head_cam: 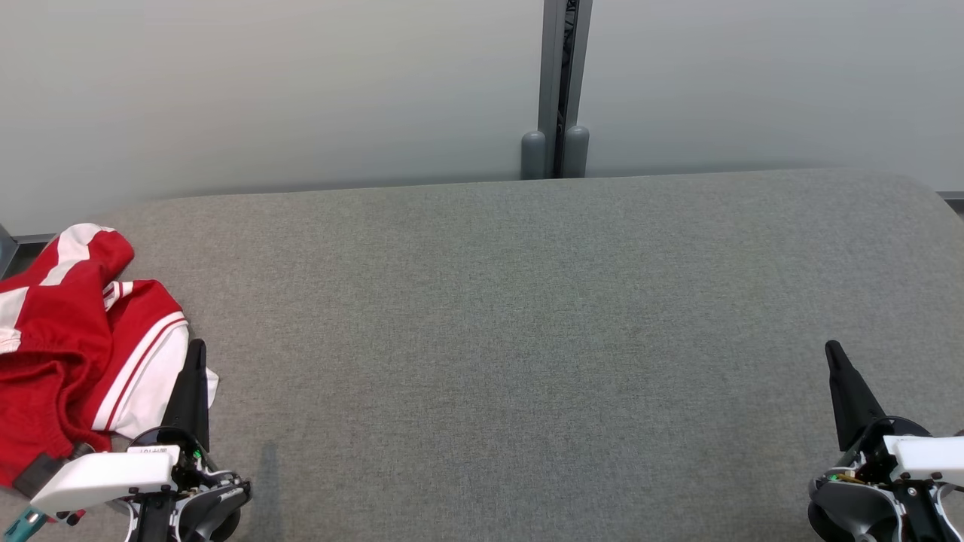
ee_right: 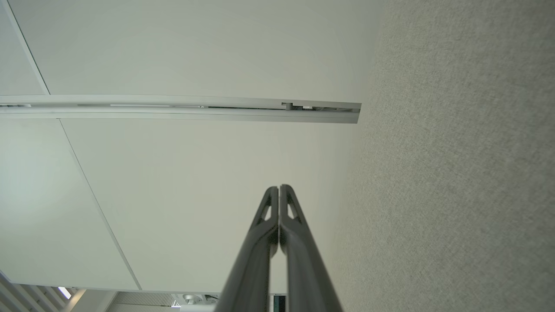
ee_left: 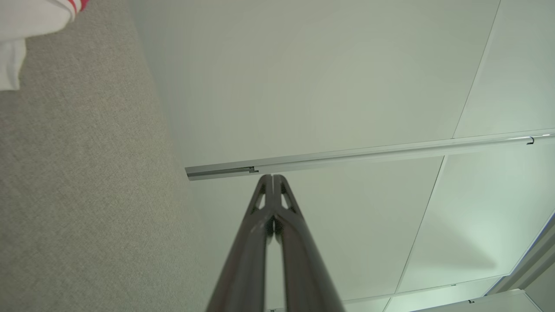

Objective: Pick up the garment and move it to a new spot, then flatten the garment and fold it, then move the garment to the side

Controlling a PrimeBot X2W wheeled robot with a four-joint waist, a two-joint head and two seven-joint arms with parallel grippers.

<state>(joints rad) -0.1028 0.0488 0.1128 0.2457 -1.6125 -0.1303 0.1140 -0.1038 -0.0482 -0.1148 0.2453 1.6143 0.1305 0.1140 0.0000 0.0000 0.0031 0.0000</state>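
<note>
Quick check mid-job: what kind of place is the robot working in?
Probably an office-style test room, not a home. The work surface is a grey cloth-covered table, backed by plain pale wall panels joined by a metal post. A crumpled red and white garment lies at its left end.

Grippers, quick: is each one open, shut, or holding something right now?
Left gripper: shut, holding nothing; the garment lies just beside it.
Right gripper: shut, holding nothing.
</note>
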